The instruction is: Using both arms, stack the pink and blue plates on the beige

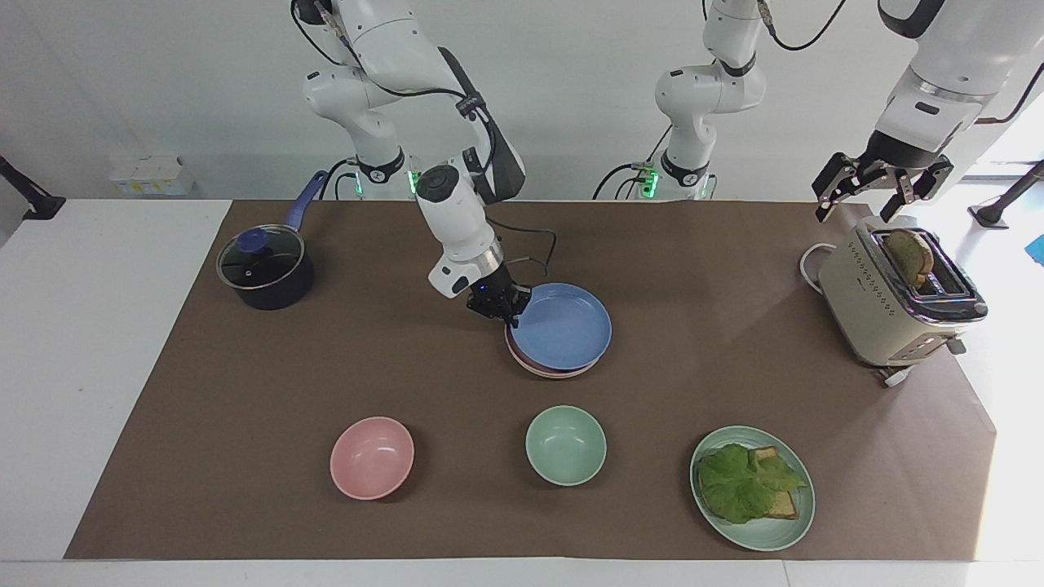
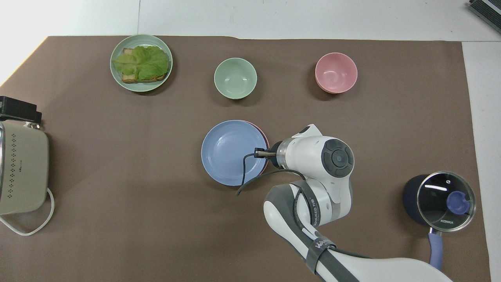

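Note:
The blue plate (image 1: pixel 563 326) (image 2: pixel 233 152) sits in the middle of the brown mat, almost level, directly over the pink plate (image 1: pixel 545 372). Only a thin pink rim (image 2: pixel 266 137) shows from under it. I cannot tell whether the two plates touch. My right gripper (image 1: pixel 510 308) (image 2: pixel 261 154) is shut on the blue plate's rim, on the side toward the right arm's end of the table. The beige plate is hidden under the stack. My left gripper (image 1: pixel 869 191) waits open in the air over the toaster (image 1: pixel 889 306), holding nothing.
A lidded dark pot (image 1: pixel 265 269) stands near the right arm's base. Farther from the robots, in a row, are a pink bowl (image 1: pixel 372 456), a green bowl (image 1: pixel 565 445) and a mint-green plate (image 1: pixel 795 530) with a lettuce sandwich. The toaster holds a slice of bread.

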Available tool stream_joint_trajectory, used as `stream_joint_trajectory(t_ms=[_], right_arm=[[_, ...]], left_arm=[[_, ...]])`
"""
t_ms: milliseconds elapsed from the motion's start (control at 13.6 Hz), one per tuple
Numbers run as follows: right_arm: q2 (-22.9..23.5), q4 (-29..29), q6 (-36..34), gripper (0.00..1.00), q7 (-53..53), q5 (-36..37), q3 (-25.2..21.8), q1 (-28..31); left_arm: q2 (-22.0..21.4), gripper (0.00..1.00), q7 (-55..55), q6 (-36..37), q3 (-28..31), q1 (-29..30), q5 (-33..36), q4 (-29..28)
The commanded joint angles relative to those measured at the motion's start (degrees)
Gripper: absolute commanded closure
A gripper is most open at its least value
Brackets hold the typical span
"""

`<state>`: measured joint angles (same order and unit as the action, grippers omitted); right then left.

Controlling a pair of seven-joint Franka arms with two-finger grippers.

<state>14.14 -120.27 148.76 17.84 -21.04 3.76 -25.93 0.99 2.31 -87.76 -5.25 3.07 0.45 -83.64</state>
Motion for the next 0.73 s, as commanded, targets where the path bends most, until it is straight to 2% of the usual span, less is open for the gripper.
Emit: stream_joint_trajectory(t_ms=[0, 367, 514, 587, 661], right_arm=[[0.4, 1.0, 0.8, 1.0, 0.4, 2.9, -0.6, 0.1], [0.3, 0.7, 0.7, 1.0, 0.4, 5.0, -0.6, 0.4], [0.3, 0.8, 0.7, 0.4, 0.4, 4.9, -0.6, 0.4], [0.3, 1.0, 0.6, 0.18, 0.4, 4.9, -0.6, 0.4], [-0.2, 1.1, 0.2, 0.03, 0.3, 4.9, -0.9, 0.5]], left_arm=[[-0.6, 0.0, 0.8, 1.0, -0.5, 0.7, 0.7, 0.1], [-0.6, 0.0, 0.8, 1.0, -0.5, 0.7, 0.6, 0.1], [-0.6, 0.0, 0.8, 1.0, -0.5, 0.8, 0.7, 0.1], [-0.6, 0.0, 0.8, 1.1, -0.5, 0.7, 0.7, 0.1], [-0.6, 0.0, 0.8, 1.0, -0.5, 0.7, 0.7, 0.1]])
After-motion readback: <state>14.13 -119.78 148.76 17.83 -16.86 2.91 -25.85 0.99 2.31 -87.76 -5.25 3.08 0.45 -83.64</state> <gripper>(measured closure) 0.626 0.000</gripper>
